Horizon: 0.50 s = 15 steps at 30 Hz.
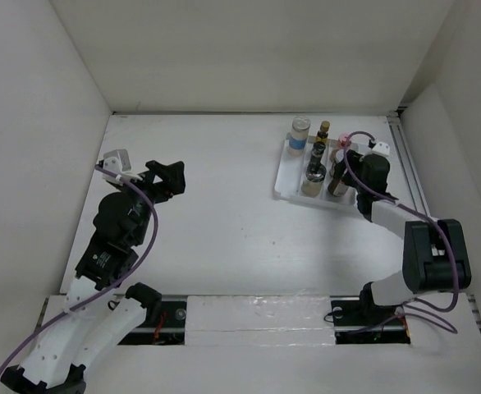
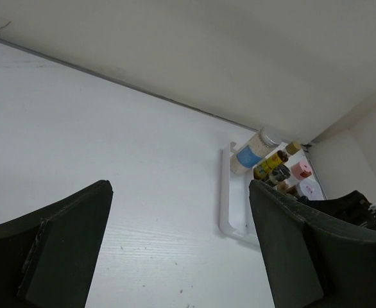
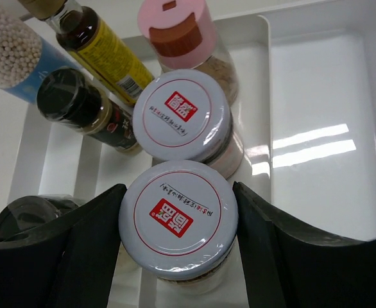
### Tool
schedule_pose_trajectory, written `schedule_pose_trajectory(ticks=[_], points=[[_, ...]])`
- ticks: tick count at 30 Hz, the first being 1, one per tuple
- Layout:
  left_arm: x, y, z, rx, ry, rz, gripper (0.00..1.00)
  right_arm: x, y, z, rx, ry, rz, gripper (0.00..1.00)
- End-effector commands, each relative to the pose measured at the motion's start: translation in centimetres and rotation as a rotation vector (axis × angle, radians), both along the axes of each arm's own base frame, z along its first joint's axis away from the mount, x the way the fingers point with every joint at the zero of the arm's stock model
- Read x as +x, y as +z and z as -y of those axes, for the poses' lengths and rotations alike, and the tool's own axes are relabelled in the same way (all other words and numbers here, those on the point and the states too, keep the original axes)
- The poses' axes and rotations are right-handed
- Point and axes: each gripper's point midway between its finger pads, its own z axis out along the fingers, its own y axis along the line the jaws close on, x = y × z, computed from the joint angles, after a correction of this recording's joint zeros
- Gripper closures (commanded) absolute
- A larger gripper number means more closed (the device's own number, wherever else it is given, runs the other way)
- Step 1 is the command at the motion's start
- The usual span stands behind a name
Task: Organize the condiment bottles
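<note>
Red square logo, Chinese writing on white-lidded jar [image 3: 178, 218], pinched by right fingers [image 3: 85, 256]; left fingers [image 2: 66, 256] spread.

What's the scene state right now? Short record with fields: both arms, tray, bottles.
left jaws: open, nothing between them, over bare table, well away from the tray
right jaws: closed against both sides of a white-lidded jar standing in the white tray
also in tray: second white-lidded jar, pink-capped bottle, amber yellow-labelled bottle, blue-labelled jar, black-lidded jar
bottles outside tray: none visible
</note>
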Motion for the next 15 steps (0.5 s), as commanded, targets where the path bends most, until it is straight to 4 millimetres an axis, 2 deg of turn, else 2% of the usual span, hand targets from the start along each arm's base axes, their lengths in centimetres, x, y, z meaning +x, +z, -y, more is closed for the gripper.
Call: schedule_pose_trajectory(ticks=[1,4,6,7,13,15], points=[[0.2,1.5,0.1,-0.005,-0.006,0.046,0.17,2.6,5.9,-0.9,0.004,-0.015,0.218,0.45],[0.4,1.3,0.2,-0.001,-0.006,0.038,0.17,1.8,3.8,-1.4,-0.008,-0.024,0.157,0.41],[0.6,1.0,0.3,0.003,-0.006,0.029,0.17,1.5,3.2,-1.6,-0.012,-0.025,0.145,0.38],[0.6,1.0,0.3,0.003,-0.006,0.029,0.17,1.2,3.1,-2.0,-0.011,-0.016,0.143,0.37],[0.5,1.0,0.5,0.003,-0.016,0.029,0.17,0.2,3.8,-1.0,-0.040,-0.073,0.147,0.35],[0.5,1.0,0.5,0.003,-0.017,0.029,0.17,0.0,4.1,-0.8,-0.042,-0.082,0.150,0.32]])
